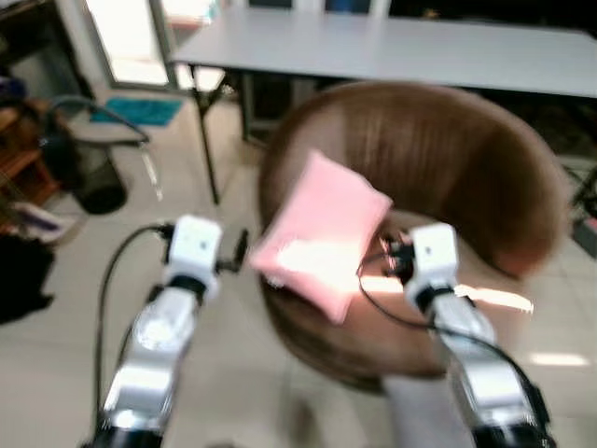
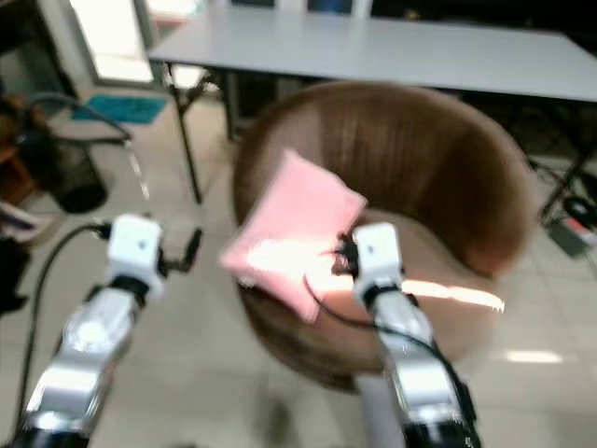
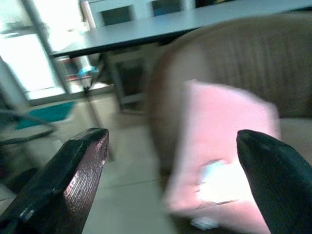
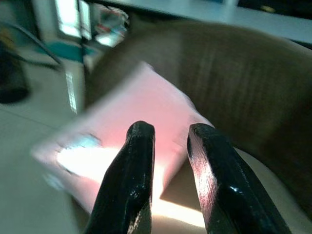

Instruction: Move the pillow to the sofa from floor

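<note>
**Pink pillow on brown sofa chair**

While the pink pillow [image 1: 322, 233] lies tilted on the round brown sofa chair [image 1: 466, 177], overhanging its front-left edge, right gripper [image 4: 170, 146] hovers at it w/ fingers nearly closed, empty; left gripper [image 3: 170, 161] spread wide.

Open floor [image 1: 65, 373] left, curved sofa back [image 1: 466, 159] (blurred) seemingly walling the seat
</note>
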You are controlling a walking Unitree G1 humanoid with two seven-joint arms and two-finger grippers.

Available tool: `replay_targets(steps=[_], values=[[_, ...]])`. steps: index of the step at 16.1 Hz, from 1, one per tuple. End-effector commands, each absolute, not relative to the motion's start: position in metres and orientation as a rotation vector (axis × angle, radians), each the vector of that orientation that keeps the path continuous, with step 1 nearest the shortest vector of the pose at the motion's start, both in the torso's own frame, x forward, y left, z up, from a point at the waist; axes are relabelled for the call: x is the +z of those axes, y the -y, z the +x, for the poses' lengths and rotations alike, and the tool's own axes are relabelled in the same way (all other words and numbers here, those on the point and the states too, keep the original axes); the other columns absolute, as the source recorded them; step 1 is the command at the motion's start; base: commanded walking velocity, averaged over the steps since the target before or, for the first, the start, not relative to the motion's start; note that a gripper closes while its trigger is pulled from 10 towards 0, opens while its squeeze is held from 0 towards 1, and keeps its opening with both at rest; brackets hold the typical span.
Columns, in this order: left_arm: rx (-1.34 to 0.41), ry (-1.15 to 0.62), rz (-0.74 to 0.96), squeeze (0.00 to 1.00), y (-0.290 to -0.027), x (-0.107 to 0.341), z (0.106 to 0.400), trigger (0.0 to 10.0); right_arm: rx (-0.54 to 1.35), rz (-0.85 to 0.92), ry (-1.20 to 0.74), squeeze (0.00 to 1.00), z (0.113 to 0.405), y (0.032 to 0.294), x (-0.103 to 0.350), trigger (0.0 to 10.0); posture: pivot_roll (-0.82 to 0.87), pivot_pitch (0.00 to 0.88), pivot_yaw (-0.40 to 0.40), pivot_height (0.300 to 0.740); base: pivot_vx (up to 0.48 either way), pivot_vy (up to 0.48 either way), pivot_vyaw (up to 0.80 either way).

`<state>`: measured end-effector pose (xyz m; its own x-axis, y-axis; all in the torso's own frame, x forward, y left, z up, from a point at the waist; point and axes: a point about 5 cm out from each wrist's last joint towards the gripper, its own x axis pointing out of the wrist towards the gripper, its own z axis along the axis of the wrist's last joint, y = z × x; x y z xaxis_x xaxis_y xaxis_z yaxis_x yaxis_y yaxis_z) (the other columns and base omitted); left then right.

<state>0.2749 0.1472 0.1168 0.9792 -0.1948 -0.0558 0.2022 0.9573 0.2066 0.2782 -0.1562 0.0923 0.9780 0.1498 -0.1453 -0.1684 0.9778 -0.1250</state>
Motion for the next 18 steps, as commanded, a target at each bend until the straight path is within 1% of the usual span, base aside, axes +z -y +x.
replay_targets(steps=[1, 6, 16, 18], values=[[-0.199, -0.017, 0.232, 0.00, -0.1508, 0.1202, 0.2787, 10.0, 0.155, -0.131, -0.133, 0.00, 0.2802, 0.1555, 0.0947, 10.0, -0.03, 0.000, -0.001, 0.740, 0.000, -0.480, 0.00], [-0.220, -0.020, 0.211, 0.00, -0.1513, 0.1198, 0.2808, 10.0, 0.164, -0.125, -0.128, 0.00, 0.2814, 0.1514, 0.0960, 10.0, -0.03, 0.000, 0.006, 0.740, 0.000, 0.000, 0.00], [-0.214, -0.008, 0.195, 0.00, -0.1506, 0.1222, 0.2849, 10.0, 0.160, -0.130, -0.127, 0.00, 0.2846, 0.1550, 0.0975, 10.0, -0.04, 0.000, -0.001, 0.740, 0.000, 0.000, 0.00], [-0.213, -0.006, 0.193, 0.00, -0.1503, 0.1226, 0.2856, 10.0, 0.161, -0.132, -0.129, 0.00, 0.2851, 0.1554, 0.0977, 10.0, -0.04, 0.000, -0.003, 0.740, -0.261, 0.000, 0.00]])
